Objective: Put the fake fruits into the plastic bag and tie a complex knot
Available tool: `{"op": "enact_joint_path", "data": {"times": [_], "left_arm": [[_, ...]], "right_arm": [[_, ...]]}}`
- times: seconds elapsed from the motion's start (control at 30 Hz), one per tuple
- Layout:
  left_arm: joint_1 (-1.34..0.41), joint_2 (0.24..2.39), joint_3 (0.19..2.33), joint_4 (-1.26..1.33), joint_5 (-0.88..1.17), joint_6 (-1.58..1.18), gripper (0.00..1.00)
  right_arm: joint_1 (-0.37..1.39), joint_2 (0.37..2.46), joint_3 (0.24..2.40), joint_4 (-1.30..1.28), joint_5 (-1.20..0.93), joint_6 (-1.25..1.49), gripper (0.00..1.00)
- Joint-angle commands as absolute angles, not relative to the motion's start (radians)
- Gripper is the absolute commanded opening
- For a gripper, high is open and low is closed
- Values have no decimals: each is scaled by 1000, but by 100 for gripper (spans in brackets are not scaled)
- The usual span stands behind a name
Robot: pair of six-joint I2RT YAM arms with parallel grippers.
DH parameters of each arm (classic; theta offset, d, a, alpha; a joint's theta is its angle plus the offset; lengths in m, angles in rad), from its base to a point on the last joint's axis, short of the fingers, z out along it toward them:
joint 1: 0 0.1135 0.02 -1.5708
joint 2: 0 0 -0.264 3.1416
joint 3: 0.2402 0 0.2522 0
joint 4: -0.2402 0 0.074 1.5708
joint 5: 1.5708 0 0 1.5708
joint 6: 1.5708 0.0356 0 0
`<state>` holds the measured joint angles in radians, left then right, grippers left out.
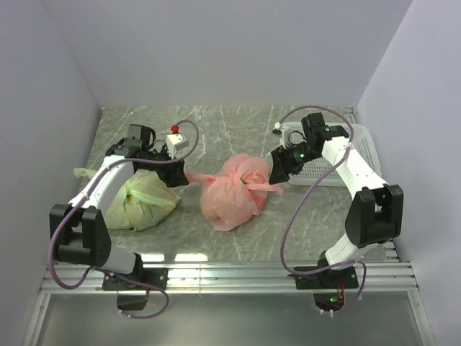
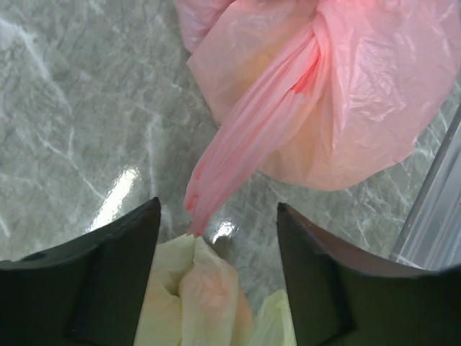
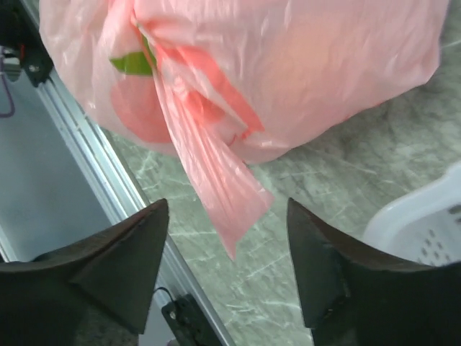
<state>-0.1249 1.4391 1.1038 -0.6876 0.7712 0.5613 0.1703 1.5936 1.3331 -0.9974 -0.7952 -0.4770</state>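
Table (image 1: 216, 130): grey marble.
Plastic bag (image 1: 230, 196): salmon-pink, mid-table between my claws; fake fruits (image 3: 133, 108) show dimly inside.
Green bag (image 1: 148, 198): under my left arm.
Basket (image 1: 338, 162): white, behind my right claw.
Left claw (image 2: 216, 216): spread, gripping nothing.
Right claw (image 3: 227, 216): spread, gripping nothing.
Knot (image 2: 317, 36): tied, tails pointing towards each claw.

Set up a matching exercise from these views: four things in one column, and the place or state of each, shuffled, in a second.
Things:
1. plastic bag
2. pale green bag
3. white basket
4. left gripper

Place or state:
A. right rear of the table
B. open, holding nothing
C. middle of the table, handles tied
D. left side of the table

Pairs: 1-C, 2-D, 3-A, 4-B
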Motion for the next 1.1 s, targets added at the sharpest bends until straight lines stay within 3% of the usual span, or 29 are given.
{"op": "enact_joint_path", "data": {"times": [0.0,0.13,0.17,0.2,0.43,0.53,0.67,0.73,0.77,0.87,0.9,0.93,0.97,1.0,1.07], "left_arm": [[-146,1401,1150,-696,818,607,72],[-196,1440,1178,-715,793,655,82],[-204,1450,1184,-719,785,669,87],[-218,1459,1192,-719,778,696,99],[-253,1511,1181,-617,732,781,99],[-259,1528,1152,-557,736,804,99],[-308,1571,1147,-548,651,888,99],[-325,1577,1126,-505,641,899,99],[-330,1578,1117,-479,637,907,99],[-357,1597,1104,-451,572,902,73],[-359,1608,1126,-440,546,869,41],[-356,1636,1147,-454,539,833,25],[-342,1653,1196,-516,535,783,6],[-331,1673,1210,-538,538,746,1],[-296,1660,1207,-568,564,678,1]], "right_arm": [[208,1608,1407,-1028,-744,-492,76],[276,1643,1422,-1037,-683,-514,76],[296,1650,1416,-1040,-670,-521,76],[302,1658,1413,-1042,-655,-535,76],[342,1655,1338,-1000,-531,-575,76],[354,1658,1309,-964,-499,-578,65],[357,1670,1295,-931,-460,-563,41],[357,1671,1295,-923,-456,-557,36],[357,1671,1295,-920,-453,-554,29],[357,1667,1295,-911,-443,-542,18],[357,1661,1293,-904,-436,-535,14],[356,1657,1286,-887,-424,-529,0],[353,1648,1282,-879,-413,-511,0],[347,1643,1276,-865,-408,-500,0],[310,1626,1250,-841,-407,-459,0]]}}
